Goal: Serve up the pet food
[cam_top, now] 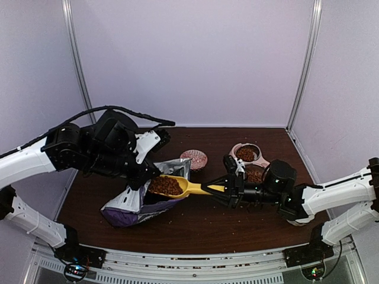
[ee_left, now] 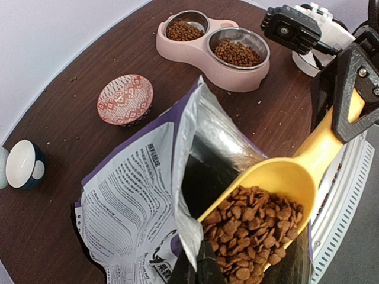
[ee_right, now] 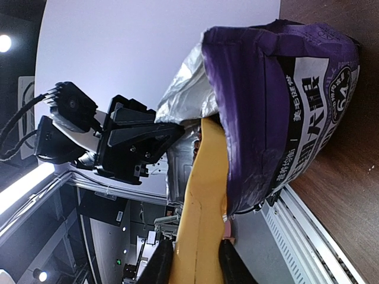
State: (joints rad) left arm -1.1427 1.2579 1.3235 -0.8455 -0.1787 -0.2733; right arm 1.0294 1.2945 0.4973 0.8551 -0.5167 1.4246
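Right hand (cam_top: 224,189) clamped on yellow scoop (cam_top: 188,188) handle; left hand (cam_top: 149,175) pinches bag (cam_top: 136,207) mouth open. Scoop bowl heaped w/ pet food (cam_top: 165,185), sitting right at bag mouth; both feeder (ee_left: 195,59) bowls hold some too. Risk: scoop v. full, so any tilt or jerk en route to feeder spills pellets on bench (cam_top: 195,228); scoop lip could also snag foil edge.

A lab test booth: plain white panel walls (cam_top: 195,59) in aluminium posts (cam_top: 305,65) enclose a dark wooden table (cam_top: 201,228).
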